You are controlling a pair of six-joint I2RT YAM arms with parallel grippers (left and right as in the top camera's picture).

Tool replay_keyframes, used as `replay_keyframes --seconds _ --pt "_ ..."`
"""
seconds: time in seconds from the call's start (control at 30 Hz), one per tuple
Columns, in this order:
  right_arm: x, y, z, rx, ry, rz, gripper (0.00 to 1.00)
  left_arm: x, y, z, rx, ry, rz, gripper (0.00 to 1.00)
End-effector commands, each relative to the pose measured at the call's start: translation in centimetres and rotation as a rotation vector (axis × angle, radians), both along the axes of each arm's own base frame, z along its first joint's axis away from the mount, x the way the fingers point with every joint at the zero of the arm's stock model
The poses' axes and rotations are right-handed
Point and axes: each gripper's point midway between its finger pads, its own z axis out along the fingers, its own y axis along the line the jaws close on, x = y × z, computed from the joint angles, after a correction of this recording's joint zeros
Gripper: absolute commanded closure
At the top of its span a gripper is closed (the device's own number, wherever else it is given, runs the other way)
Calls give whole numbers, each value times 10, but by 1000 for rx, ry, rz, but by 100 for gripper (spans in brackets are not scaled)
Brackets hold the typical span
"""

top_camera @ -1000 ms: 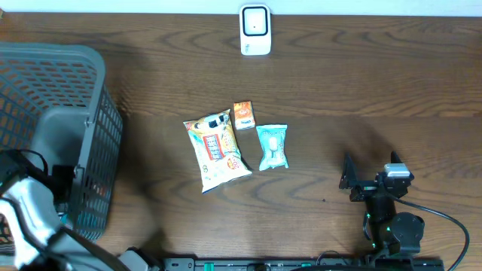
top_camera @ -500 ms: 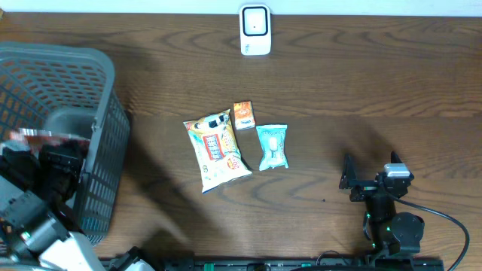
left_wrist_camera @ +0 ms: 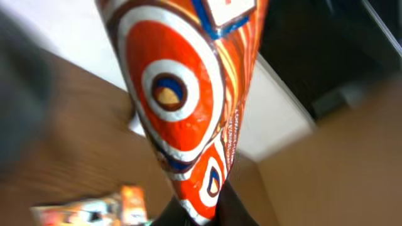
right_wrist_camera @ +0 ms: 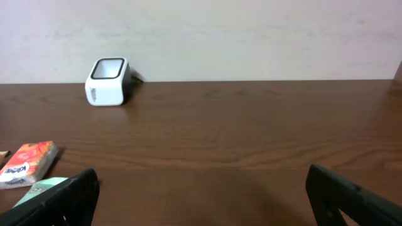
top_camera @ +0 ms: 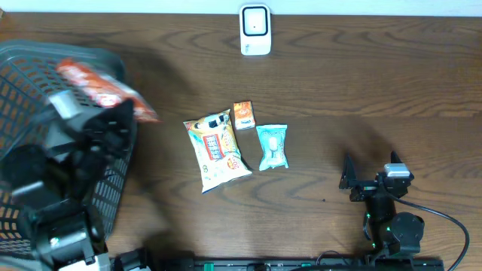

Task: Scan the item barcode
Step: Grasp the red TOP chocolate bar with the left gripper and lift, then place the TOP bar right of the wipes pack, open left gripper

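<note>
Tabletop (dark wood grain), pale wall behind scanner

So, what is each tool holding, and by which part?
The left tool pinches the orange snack packet by one end; the right tool holds nothing.

Orange packet with red-and-white rings, its end pinched in the left gripper, jutting outward; white scanner upright, far ahead-left of the right gripper

Shop checkout: scanner, basket
</note>
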Motion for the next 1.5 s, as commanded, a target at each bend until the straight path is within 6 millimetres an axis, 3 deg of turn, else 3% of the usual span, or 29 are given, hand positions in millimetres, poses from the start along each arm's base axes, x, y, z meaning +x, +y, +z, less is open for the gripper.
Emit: replay_keyframes --seconds 0.0,0.03,0.2,0.3,0.33,0.47,0.6,0.7,0.8,0.83,0.97,1.07,1.17,1.2,1.23,1.33,1.47 --pt "0 1 -1 -5 0 3 1 4 -31 1 110 -48 -86 93" --pt "0 1 -1 -5 0 3 1 8 -36 -2 116 -39 -83 93" --pt "0 1 -1 -5 0 3 1 13 -105 -37 209 -3 -333 92" --pt "0 1 -1 -5 0 3 1 23 -147 -80 252 105 -435 92" --pt "0 1 -1 -5 0 3 1 29 -174 -111 288 170 -482 92" --pt "0 1 -1 -5 0 3 1 29 -240 -167 326 221 -630 92" --pt "0 1 -1 -5 0 3 1 20 -294 -208 319 225 -736 92" --pt "0 1 -1 -5 0 3 1 17 -317 -226 293 224 -768 92" --pt "0 1 -1 -5 0 3 1 21 -324 -241 253 272 -748 90" --pt "0 1 -1 -5 0 3 1 27 -320 -252 238 324 -713 86" --pt "0 1 -1 -5 0 3 1 32 -312 -267 243 375 -686 75" --pt "0 1 -1 -5 0 3 1 31 -305 -276 274 408 -682 53" --pt "0 1 -1 -5 0 3 1 31 -304 -275 278 406 -684 21" --pt "0 1 -1 -5 0 3 1 32 -304 -271 276 403 -681 8" --pt "0 1 -1 -5 0 3 1 34 -302 -266 276 405 -675 3" --pt "0 1 -1 -5 0 3 1 45 -289 -234 307 395 -653 1" --pt "0 1 -1 -5 0 3 1 68 -243 -169 463 376 -489 1"
